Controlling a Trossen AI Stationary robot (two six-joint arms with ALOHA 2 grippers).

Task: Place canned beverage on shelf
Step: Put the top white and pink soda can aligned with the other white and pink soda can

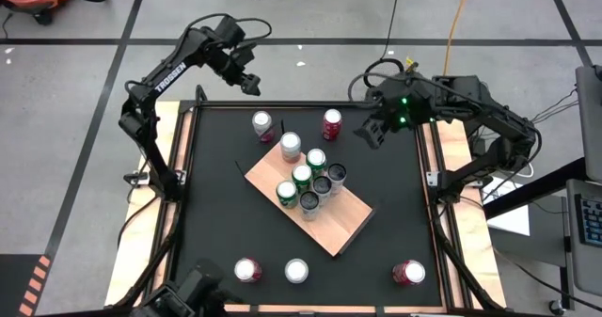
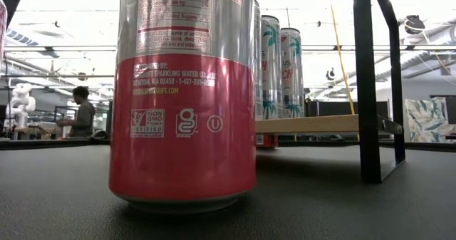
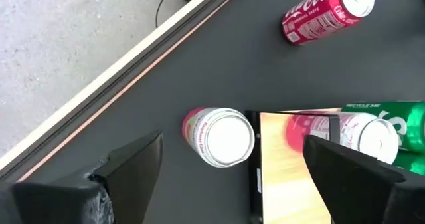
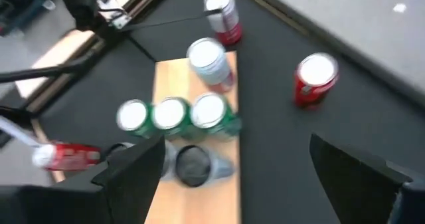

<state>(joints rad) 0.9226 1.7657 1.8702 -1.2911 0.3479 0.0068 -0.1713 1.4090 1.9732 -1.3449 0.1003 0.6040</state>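
Over the far edge: left gripper (image 1: 252,85) hovering above the tabletop's (image 1: 216,223) far-left corner, jaws spread wide, holding nothing.
Opposite side: right gripper (image 1: 369,134) up high near the far-right corner, jaws also wide apart and empty.
Shelf: wood-grain shelf (image 1: 334,230) lying diagonally mid-tabletop, seven cans already clustered on its far half, near half bare.
Nearest loose cans: pink-and-silver can (image 1: 262,123) standing just off the shelf's far corner, below the left gripper; red can (image 1: 332,123) upright beside it, closer to the right gripper.
Others waiting: three more cans (image 1: 296,271) lined along the near edge.
Likely step: picking a loose can, neither yet committed.
Doing it well: dropping straight down around the can's body, centring before closing, keeping clear of the corner rod and the shelved neighbours.
Placement tip: aiming for the bare near half, setting down upright, releasing gently.
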